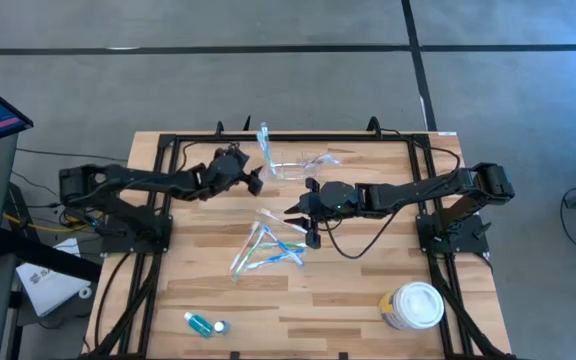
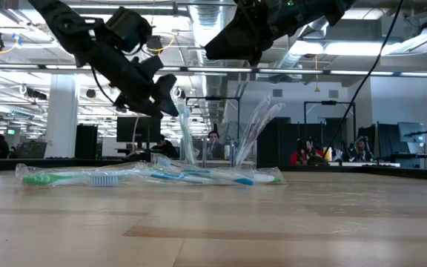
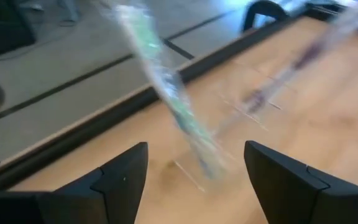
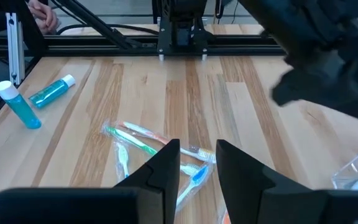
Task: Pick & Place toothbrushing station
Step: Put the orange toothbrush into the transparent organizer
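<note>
Both jaws stand apart and grip nothing. Our left gripper (image 1: 259,181) hangs just short of the station (image 1: 303,163), which sits at the far middle of the table (image 1: 368,290) with a wrapped brush (image 3: 173,102) standing in it. We judge this a retreat, fingers (image 3: 120,177) spread, towards the loose toothbrushes. Our right gripper (image 1: 303,224) hovers nearer, over the loose toothbrushes (image 1: 268,247), with the station beyond it toward the far edge.
</note>
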### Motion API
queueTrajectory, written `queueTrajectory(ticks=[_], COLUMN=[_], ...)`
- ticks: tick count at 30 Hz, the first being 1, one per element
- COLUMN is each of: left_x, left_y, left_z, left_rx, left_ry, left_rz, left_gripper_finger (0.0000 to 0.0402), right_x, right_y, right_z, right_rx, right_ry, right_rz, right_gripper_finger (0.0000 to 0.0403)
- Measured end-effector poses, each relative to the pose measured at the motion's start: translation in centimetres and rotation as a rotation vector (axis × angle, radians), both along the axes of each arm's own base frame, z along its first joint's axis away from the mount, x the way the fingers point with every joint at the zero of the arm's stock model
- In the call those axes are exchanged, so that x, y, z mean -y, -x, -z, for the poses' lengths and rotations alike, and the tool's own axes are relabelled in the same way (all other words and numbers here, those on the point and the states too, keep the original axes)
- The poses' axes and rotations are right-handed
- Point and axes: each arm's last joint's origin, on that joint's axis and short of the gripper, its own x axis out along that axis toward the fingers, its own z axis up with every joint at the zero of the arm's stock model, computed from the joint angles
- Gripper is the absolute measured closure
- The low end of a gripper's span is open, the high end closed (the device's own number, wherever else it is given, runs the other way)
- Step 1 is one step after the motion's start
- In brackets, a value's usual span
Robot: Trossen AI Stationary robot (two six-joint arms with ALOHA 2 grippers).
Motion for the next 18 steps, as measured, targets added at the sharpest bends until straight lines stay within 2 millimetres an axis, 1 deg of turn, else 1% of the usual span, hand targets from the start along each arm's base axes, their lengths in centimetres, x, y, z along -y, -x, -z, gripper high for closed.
queueTrajectory(ticks=[5,12,18], left_x=[2.2,5.0,7.3], left_y=[0.4,0.3,0.1], left_z=[-0.3,0.3,0.6], left_rx=[-0.017,-0.029,-0.051], left_ry=[0.074,0.213,0.257], left_rz=[0.056,0.154,0.232], left_gripper_finger=[0.0143,0.0143,0.0143], right_x=[0.0,0.0,0.0], right_y=[0.0,0.0,0.0], right_z=[0.0,0.0,0.1], right_rx=[0.000,-0.001,-0.007], right_ry=[0.000,0.000,-0.028], right_rz=[0.000,0.000,0.014], right_gripper_finger=[0.0307,0.0307,0.0307])
